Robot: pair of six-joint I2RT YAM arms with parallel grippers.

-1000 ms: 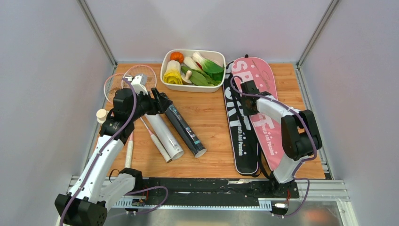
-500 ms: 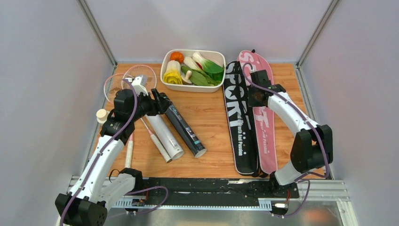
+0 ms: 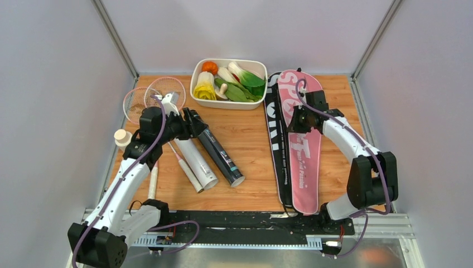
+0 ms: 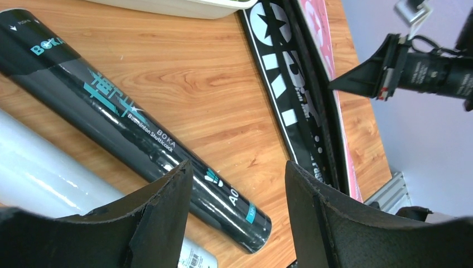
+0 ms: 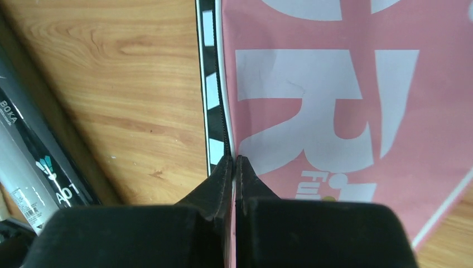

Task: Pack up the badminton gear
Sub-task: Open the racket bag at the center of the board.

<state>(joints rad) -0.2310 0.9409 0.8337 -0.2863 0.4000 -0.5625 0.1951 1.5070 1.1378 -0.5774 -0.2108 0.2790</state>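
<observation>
Two racquet covers lie lengthwise on the right half of the wooden table [image 3: 251,151]. The pink "SPORT" cover [image 3: 304,156] rests on top of the black cover [image 3: 273,128], which shows only as a strip along its left side. The right gripper [image 5: 234,161] is pinched tight on the pink cover's left edge, with the fabric between its jaws. The left gripper [image 4: 237,173] hangs over the far end of the black tube [image 3: 220,153], fingers spread wide with the tube below them. The white tube [image 3: 198,162] lies just beside the black one, on its left. The heads of the two pink racquets overlap in the far-left corner. A white tray of toy vegetables [image 3: 195,78] sits at the back.
</observation>
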